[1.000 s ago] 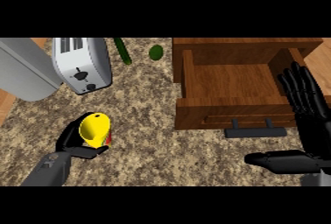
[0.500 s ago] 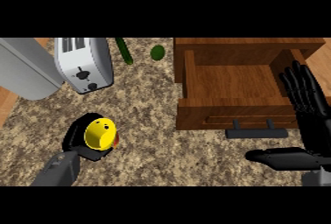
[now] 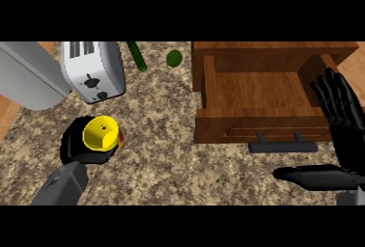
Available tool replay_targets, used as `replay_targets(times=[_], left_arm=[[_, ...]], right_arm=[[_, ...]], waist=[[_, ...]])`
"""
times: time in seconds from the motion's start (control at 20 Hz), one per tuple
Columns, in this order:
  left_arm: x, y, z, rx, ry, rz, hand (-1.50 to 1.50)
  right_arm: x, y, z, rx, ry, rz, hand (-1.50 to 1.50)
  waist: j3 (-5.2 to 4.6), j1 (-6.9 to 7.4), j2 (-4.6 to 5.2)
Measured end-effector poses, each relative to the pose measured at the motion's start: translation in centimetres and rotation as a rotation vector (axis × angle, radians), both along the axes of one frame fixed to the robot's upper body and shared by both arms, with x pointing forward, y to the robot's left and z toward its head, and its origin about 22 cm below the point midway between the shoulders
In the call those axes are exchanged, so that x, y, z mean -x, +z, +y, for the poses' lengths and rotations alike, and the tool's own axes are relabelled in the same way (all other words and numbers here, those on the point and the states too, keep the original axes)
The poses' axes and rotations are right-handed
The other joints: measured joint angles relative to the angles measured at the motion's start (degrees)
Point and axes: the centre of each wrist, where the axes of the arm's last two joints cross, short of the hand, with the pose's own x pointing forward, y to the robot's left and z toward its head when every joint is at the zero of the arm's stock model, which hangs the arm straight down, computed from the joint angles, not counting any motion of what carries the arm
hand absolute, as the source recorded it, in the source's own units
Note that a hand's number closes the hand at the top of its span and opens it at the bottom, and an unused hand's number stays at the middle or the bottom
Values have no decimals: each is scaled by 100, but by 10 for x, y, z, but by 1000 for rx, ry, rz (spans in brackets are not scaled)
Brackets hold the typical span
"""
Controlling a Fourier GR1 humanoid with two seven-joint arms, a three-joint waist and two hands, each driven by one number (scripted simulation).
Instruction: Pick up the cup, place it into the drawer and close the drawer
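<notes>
A yellow cup [image 3: 100, 133] with a red side lies tilted in my left hand [image 3: 77, 144], whose black fingers curl round it, above the speckled counter at the left. The wooden drawer [image 3: 260, 96] stands pulled open at the right, its inside bare, with a black handle [image 3: 284, 146] on its front. My right hand [image 3: 341, 120] rests open at the drawer's right edge, fingers straight and pointing up, thumb stretched left below the handle.
A silver toaster [image 3: 91, 70] stands at the back left beside a large grey appliance [image 3: 27, 75]. A dark green cucumber [image 3: 137, 56] and a green lime [image 3: 174, 58] lie at the counter's back, left of the drawer cabinet.
My left hand with the cup has shifted slightly up and the cup has turned, its yellow opening now facing more upward. The right hand has stayed put.
</notes>
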Motion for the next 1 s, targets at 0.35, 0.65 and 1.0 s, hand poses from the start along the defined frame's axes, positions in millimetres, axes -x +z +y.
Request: replay_targets(times=[0.35, 0.65, 1.0], left_arm=[[-37, 36, -20, -30, -73, -119, 150], [-68, 88, -55, -89, -145, -234, 150], [-98, 170, -115, -148, -210, -302, 150]], right_arm=[[-1, -5, -5, -13, -20, 6, -150], [6, -4, -12, -17, -37, 11, -150], [10, -8, -20, -17, -42, 15, -150]], waist=[[12, 67, -33], [19, 115, -64], [20, 98, -60]])
